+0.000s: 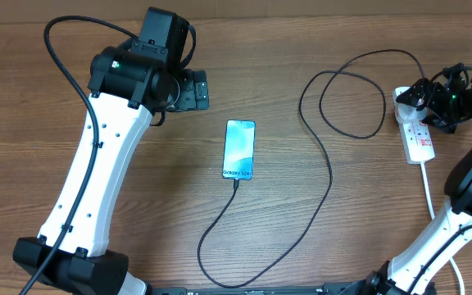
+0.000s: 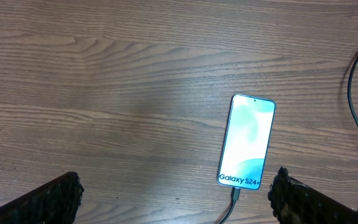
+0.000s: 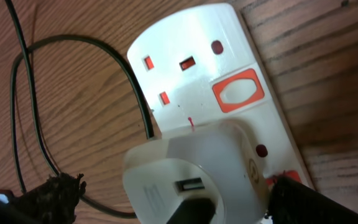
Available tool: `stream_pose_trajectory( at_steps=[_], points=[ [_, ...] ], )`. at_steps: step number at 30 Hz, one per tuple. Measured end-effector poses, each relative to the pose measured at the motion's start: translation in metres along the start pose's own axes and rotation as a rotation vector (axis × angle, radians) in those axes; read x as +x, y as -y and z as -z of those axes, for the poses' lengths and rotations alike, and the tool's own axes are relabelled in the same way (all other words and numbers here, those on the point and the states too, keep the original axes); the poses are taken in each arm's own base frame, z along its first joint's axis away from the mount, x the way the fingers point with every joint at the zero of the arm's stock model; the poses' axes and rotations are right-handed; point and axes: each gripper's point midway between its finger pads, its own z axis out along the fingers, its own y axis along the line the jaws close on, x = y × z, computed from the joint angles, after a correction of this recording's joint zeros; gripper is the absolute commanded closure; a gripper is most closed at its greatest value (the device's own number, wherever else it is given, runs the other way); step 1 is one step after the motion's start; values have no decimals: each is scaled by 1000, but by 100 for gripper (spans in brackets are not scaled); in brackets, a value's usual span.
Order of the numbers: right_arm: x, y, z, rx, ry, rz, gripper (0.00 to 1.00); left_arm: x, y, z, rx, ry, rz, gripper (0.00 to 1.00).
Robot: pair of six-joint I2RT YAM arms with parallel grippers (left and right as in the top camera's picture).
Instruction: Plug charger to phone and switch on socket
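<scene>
Lying mid-table, the slim black-edged smartphone (image 1: pixel 239 149) with cyan screen already has the thin black charger cable (image 1: pixel 331 176) in its near end. Switching on the white power strip (image 1: pixel 419 139), far right, seems left. Left gripper (image 2: pixel 176 199) and right gripper (image 3: pixel 173 193) gape empty, the right over the strip. Wood-grain table (image 1: pixel 170 197); no room visible.

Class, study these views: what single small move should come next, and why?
Probably the right gripper should press down on the red switch beside the white adapter on the socket. The charger already looks seated in the phone, so only switching on seems left.
</scene>
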Motion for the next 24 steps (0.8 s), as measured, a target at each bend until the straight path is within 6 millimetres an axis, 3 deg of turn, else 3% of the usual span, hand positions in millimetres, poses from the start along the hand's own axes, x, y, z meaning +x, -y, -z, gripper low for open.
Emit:
stream_pose_trajectory(
  at_steps=[17,24],
  points=[
    [6,0,-5,23,18,39,0,0,0,0,0,0,0,0],
    [34,-29,-12,-109,-54,27,0,0,0,0,0,0,0,0]
  ],
)
